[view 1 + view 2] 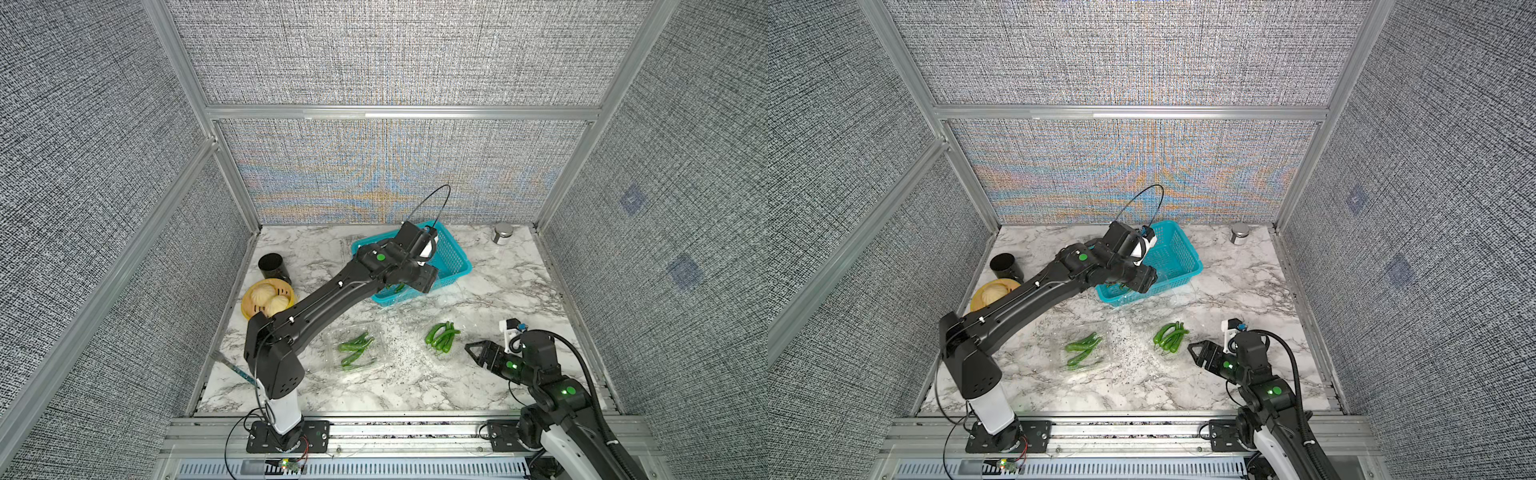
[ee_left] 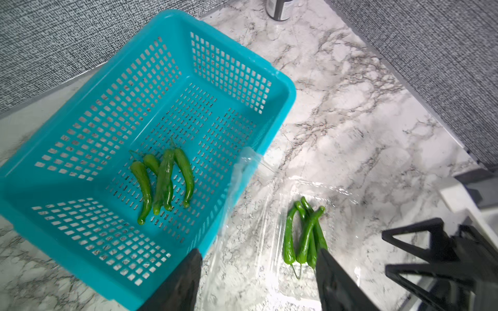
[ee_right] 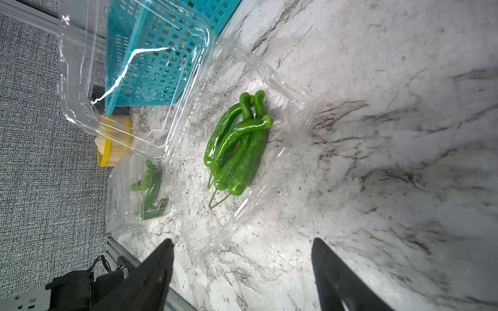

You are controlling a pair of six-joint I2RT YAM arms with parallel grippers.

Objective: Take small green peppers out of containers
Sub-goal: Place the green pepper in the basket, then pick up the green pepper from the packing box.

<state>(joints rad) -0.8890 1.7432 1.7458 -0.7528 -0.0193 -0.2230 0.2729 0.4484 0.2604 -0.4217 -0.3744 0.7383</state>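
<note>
Peppers lie beyond the right fingers

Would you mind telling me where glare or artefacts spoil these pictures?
Both top views: rainbow moiré on the back wall. Right wrist view: a white glint streaks the open container lid. Left wrist view: left gripper out of focus.
</note>
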